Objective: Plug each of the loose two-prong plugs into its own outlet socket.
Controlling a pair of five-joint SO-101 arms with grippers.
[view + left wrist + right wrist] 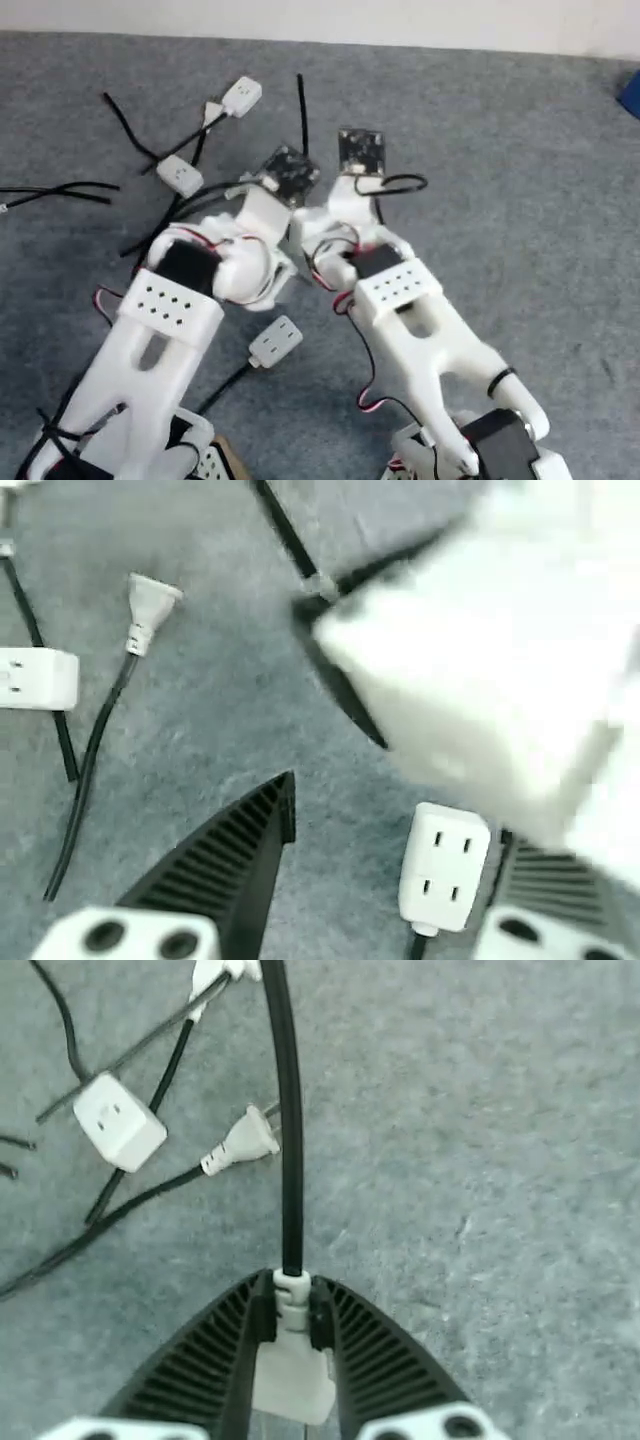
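Note:
My right gripper [290, 1285] is shut on a white two-prong plug [291, 1365]; its black cable [287, 1110] runs straight away from the fingers and shows in the high view as the black cable [301, 110]. Beyond it on the grey carpet lie a loose white plug [243, 1140] and a white outlet socket [118, 1120]. My left gripper [400, 820] is open, and a white outlet socket [443, 865] lies on the carpet between its black fingers [240, 860]. Farther off are a loose plug [150, 605] and another socket [35, 677].
From above, both white arms meet mid-table, wrists nearly touching. Sockets lie at the back left [240, 97], left [180, 175] and front centre [275, 340], amid black cables [60, 192]. A blurred white block [480, 670] sits close to the left wrist camera. Open carpet lies to the right.

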